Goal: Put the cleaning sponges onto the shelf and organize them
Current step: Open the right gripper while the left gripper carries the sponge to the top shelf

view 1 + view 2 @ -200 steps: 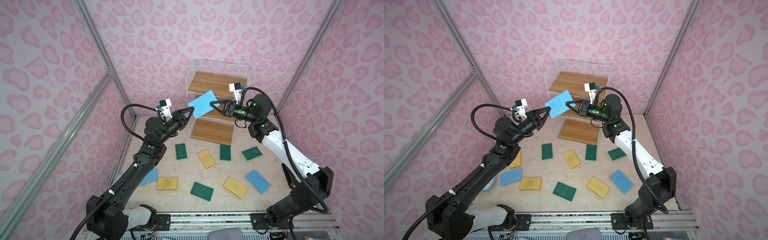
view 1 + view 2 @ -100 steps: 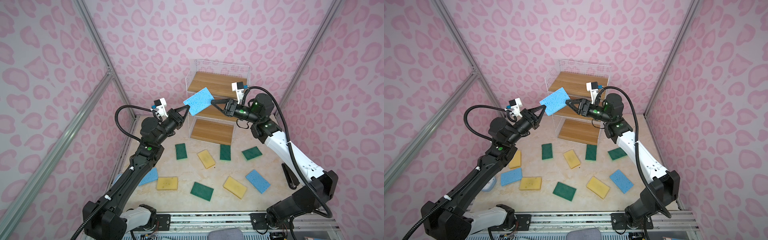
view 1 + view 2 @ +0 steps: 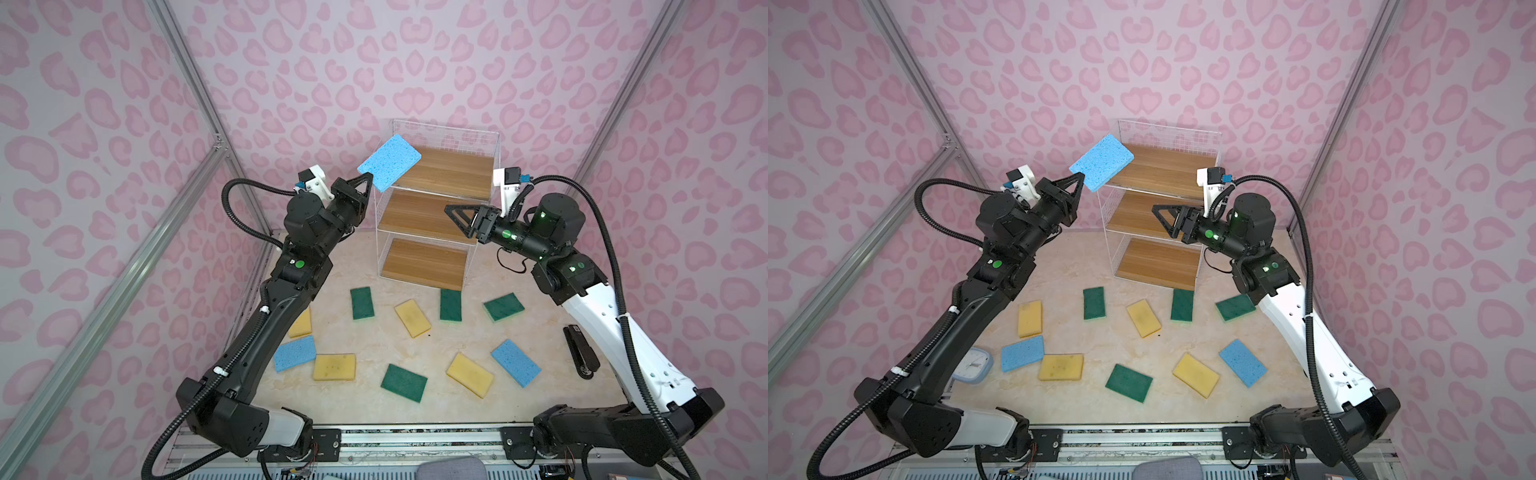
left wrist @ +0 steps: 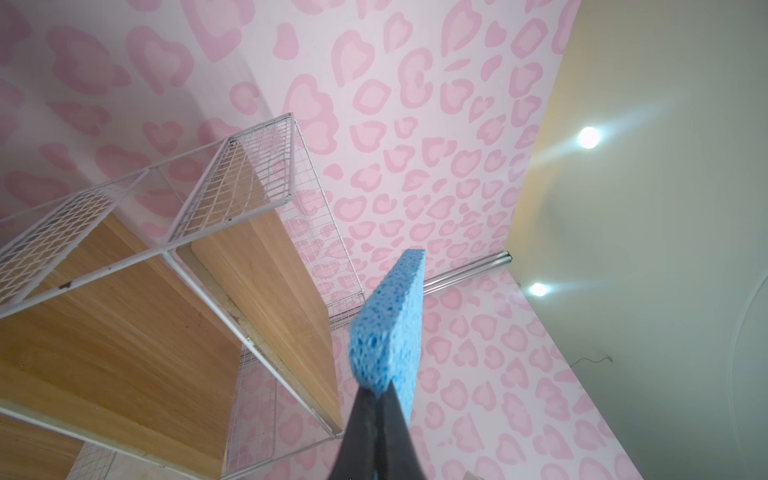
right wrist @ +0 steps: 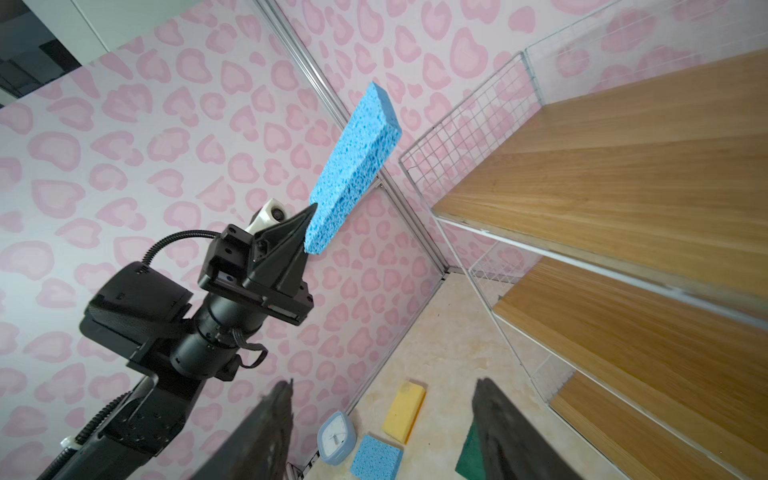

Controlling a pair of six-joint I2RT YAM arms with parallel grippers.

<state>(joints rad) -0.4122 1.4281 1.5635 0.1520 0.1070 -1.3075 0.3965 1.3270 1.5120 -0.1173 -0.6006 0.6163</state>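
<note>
1. Left wrist view: my left claw [image 4: 376,388] pinches one end of the blue sponge [image 4: 388,328], which hangs tilted in the air just outside the shelf [image 4: 170,249]'s top corner.
2. I should carry it over the top board [image 3: 453,170], level it, lower it until it rests, then let go.
3. The pinch is shallow, so I'd go slowly and clear the wire rim.
4. My right claw [image 5: 382,384] stands spread and empty beside the middle tier; the other sponges [image 3: 411,318] lie loose below.
</note>
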